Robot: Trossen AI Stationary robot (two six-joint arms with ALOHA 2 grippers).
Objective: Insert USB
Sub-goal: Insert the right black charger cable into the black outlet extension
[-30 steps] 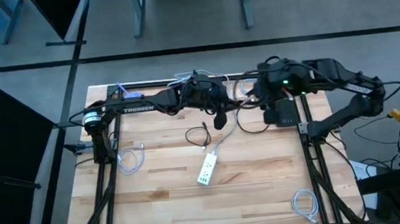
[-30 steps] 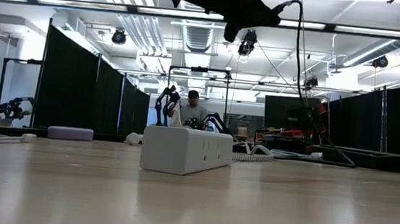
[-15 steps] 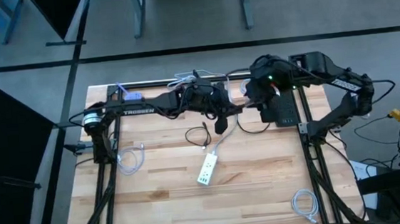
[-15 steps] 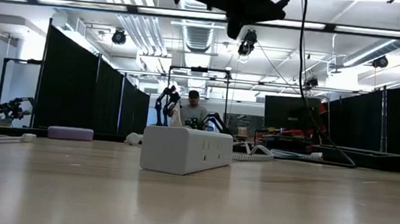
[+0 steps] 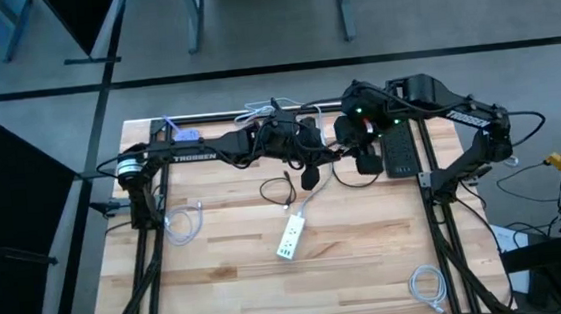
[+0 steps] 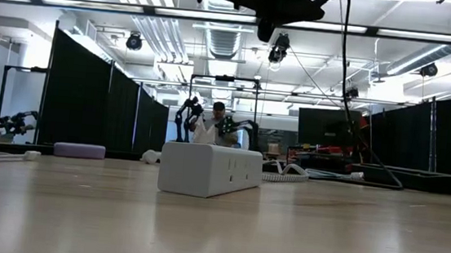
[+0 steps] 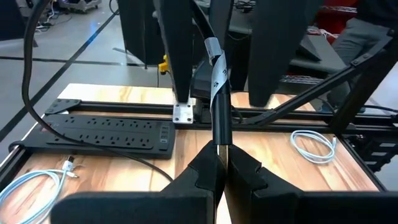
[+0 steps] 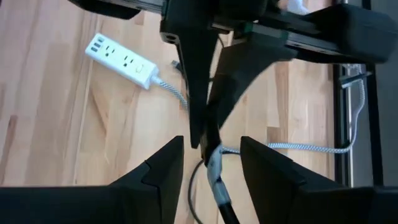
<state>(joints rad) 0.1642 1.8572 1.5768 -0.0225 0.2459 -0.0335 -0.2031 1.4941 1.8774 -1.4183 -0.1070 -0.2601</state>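
Observation:
My left gripper (image 5: 308, 171) hangs above the table's middle, shut on a thin black USB cable (image 7: 219, 115) that carries a pale label (image 7: 216, 68). My right gripper (image 5: 363, 157) is open, just right of the left one. In the right wrist view its fingers (image 8: 163, 163) stand on either side of the labelled cable end (image 8: 214, 167) without touching it. The white power strip (image 5: 287, 239) lies flat on the wood nearer the near edge and also shows in the low view (image 6: 209, 170). Its braided cord (image 8: 169, 88) trails toward the table's far edge. My left gripper pinches the black cable (image 7: 221, 138) between its two shut fingers, just behind the pale label. The cable runs along the fingers and sticks straight out past their tips. It is lifted clear of the table here. A slack loop (image 5: 278, 189) lies on the wood.
A long black power strip (image 5: 400, 152) lies along the right rail. Coiled pale cables rest at the left (image 5: 183, 223) and the near right corner (image 5: 428, 288). A purple object (image 5: 187, 134) and more white cable sit at the far edge. Bare wood surrounds the white strip.
My right arm has come down a little, and its open gripper has turned but stayed close beside my left gripper. My left gripper has kept its place and its hold on the cable.

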